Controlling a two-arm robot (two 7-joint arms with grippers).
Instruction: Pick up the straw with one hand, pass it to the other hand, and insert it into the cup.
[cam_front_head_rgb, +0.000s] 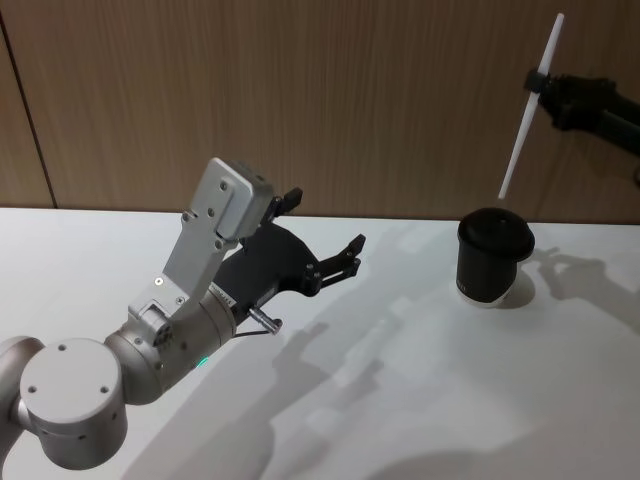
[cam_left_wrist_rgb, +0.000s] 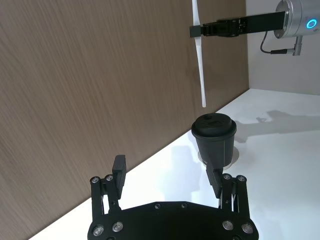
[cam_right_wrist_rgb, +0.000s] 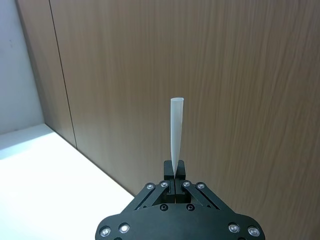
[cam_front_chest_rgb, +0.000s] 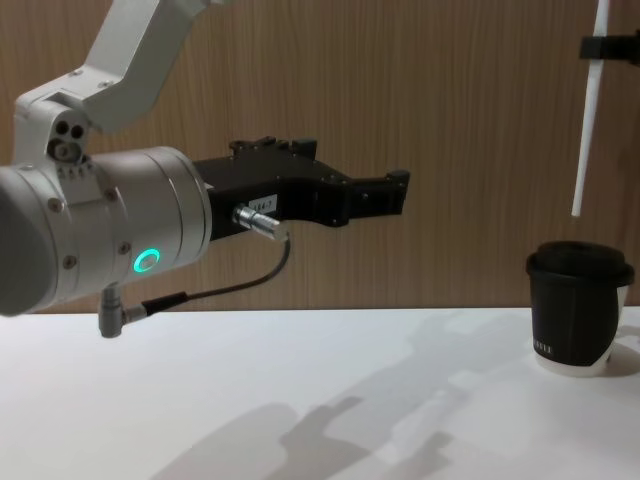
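My right gripper (cam_front_head_rgb: 541, 84) is shut on the thin white straw (cam_front_head_rgb: 527, 112) near its upper end and holds it almost upright, slightly tilted. The straw's lower tip hangs just above the black lidded cup (cam_front_head_rgb: 493, 256), apart from the lid. In the chest view the straw (cam_front_chest_rgb: 588, 110) ends a little above the cup (cam_front_chest_rgb: 575, 305). In the right wrist view the straw (cam_right_wrist_rgb: 176, 130) rises from the shut fingertips (cam_right_wrist_rgb: 174, 170). My left gripper (cam_front_head_rgb: 325, 225), on the silver wrist with the green ring, hovers open and empty left of the cup. The left wrist view looks past its open fingers (cam_left_wrist_rgb: 118, 172) at the cup (cam_left_wrist_rgb: 214, 140).
The white table (cam_front_head_rgb: 400, 400) runs back to a brown wood-panelled wall (cam_front_head_rgb: 300, 100) right behind the cup. My left arm's silver joints (cam_front_head_rgb: 75, 400) fill the near left corner. The tabletop lies bare between the left gripper and the cup.
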